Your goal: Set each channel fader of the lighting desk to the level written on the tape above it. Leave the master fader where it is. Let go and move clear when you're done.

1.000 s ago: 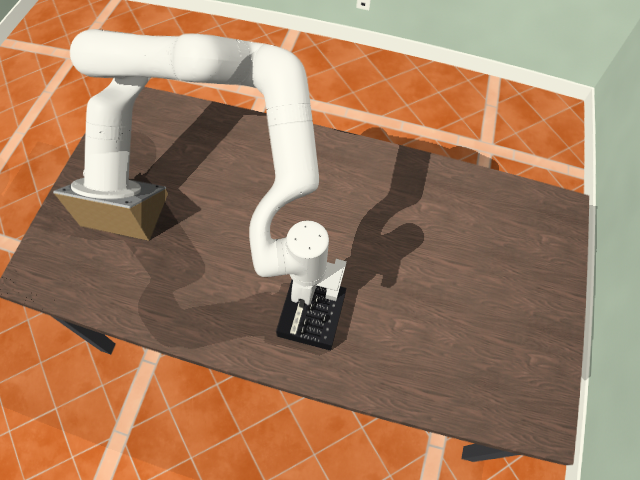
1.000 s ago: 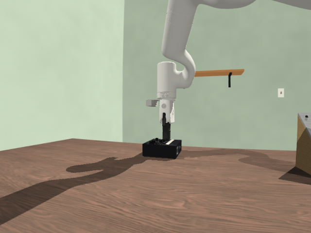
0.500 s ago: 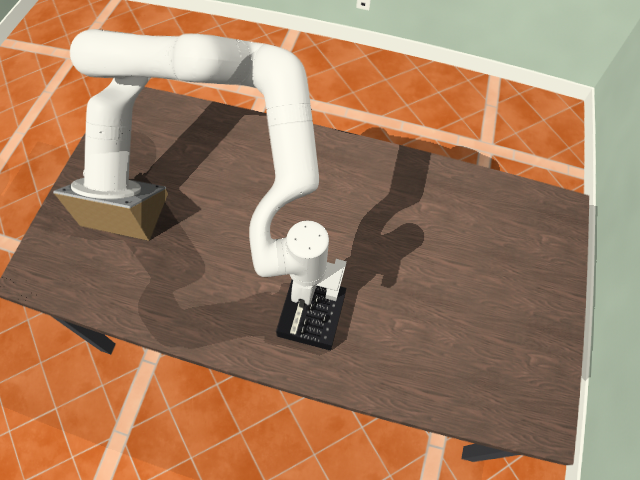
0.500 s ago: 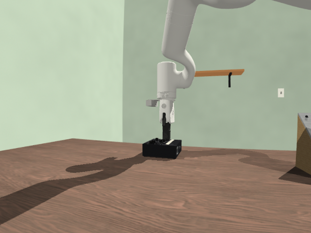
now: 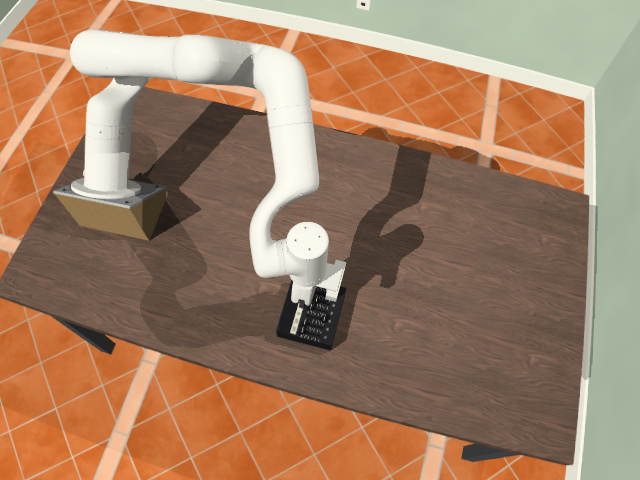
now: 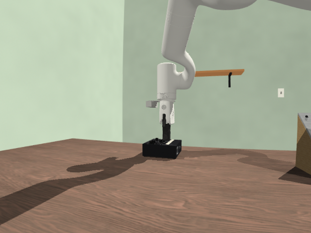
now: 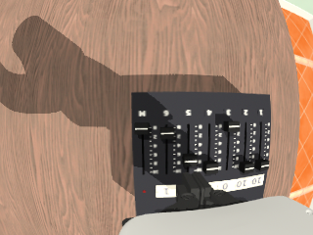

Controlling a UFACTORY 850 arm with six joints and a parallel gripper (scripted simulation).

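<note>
One black lighting desk (image 5: pixel 312 320) sits on the dark wood-grain table (image 5: pixel 465 268), close to the table's near long edge in the top view and about midway along it. Wide bare wood lies to its right, and more to its left up to the tan wedge-shaped pedestal (image 5: pixel 111 209) that carries the arm's base at the far left. The table's right end runs close beside the pale green wall (image 5: pixel 617 206); orange tiled floor (image 5: pixel 232 428) shows past the near edge.

The gripper (image 6: pixel 166 136) points straight down over the desk's tape end, its dark fingers pressed together with nothing between them. In the exterior view the tips reach the desk's top face; whether they touch a fader cap cannot be told. The white, smooth, rounded arm (image 5: pixel 289 129) arches above and throws a long shadow over the wood.

In the wrist view the desk (image 7: pixel 202 151) is a low rectangular box with a row of parallel slots. The fader caps (image 7: pixel 167 133) stand at uneven levels, two at the left high in their slots, several others low. A strip of pale tape labels (image 7: pixel 166 190) runs along the near edge, partly hidden by the fingers; the writing is small but shows numbers.
</note>
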